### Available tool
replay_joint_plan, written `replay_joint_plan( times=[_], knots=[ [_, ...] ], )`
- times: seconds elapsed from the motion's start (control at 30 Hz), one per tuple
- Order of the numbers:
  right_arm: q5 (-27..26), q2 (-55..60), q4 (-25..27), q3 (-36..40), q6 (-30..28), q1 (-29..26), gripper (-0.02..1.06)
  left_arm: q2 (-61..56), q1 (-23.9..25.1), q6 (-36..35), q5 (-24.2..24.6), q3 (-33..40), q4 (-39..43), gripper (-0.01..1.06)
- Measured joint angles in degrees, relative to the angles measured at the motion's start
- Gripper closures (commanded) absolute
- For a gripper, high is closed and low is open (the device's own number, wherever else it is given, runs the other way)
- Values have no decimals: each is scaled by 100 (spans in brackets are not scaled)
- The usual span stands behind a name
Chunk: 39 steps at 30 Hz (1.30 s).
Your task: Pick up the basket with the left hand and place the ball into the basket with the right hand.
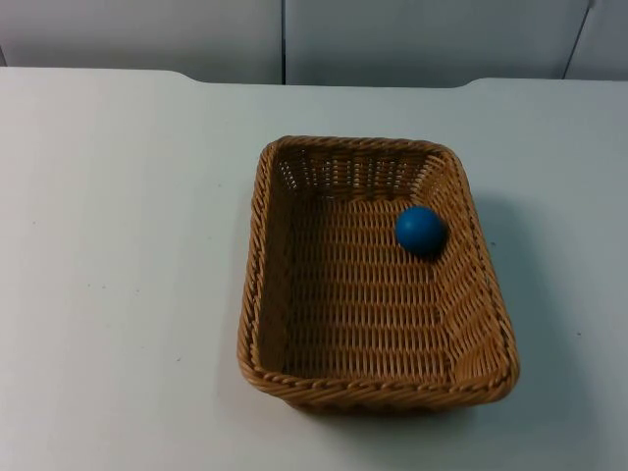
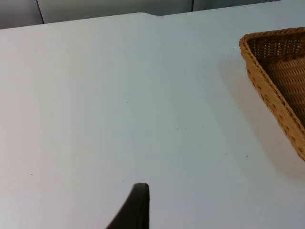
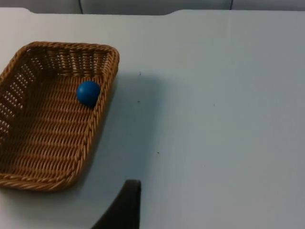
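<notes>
Resting on the white desk [image 1: 118, 245], the rectangular wicker basket [image 1: 270, 294] stood flat on its base, right of the desk's middle in the top view, its long sides running from the near edge toward the grey partition wall [image 1: 412, 39]. A blue ball [image 1: 421, 230] lay inside it on the woven floor, in the far right part, touching or just beside the right wall near the far right corner. From the right wrist camera the basket [image 3: 28, 148] appeared in part, with the ball [image 3: 88, 93] against the side wall nearest that arm. From the left wrist camera one corner and a length of the basket's braided rim [image 2: 271, 90] could be seen, with bare desk [image 2: 119, 95] stretching between it and the arm.

Of the left tool, one black fingertip [image 2: 136, 207] stood over the desk, well apart from the basket; how far that tool was open I cannot tell, and it touched nothing visible. Of the right tool, likewise one black fingertip [image 3: 124, 205] hung above the desk [image 3: 219, 105], just beside the basket's near corner but clear of it; its opening I cannot tell either, and nothing visible was in its hold.
</notes>
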Motion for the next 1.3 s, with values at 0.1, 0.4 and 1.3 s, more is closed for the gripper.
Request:
replay_joint_plan(
  times=[0.1, 0.4, 1.3],
  knots=[
    [0, 0, 0, 0, 0, -99, 0, 0, 0, 0, 0, 0, 0, 13],
    [0, 0, 0, 0, 0, -391, 0, 0, 0, 0, 0, 0, 0, 13],
    [-4, 0, 0, 0, 0, -391, 0, 0, 0, 0, 0, 0, 0, 13]
  ],
)
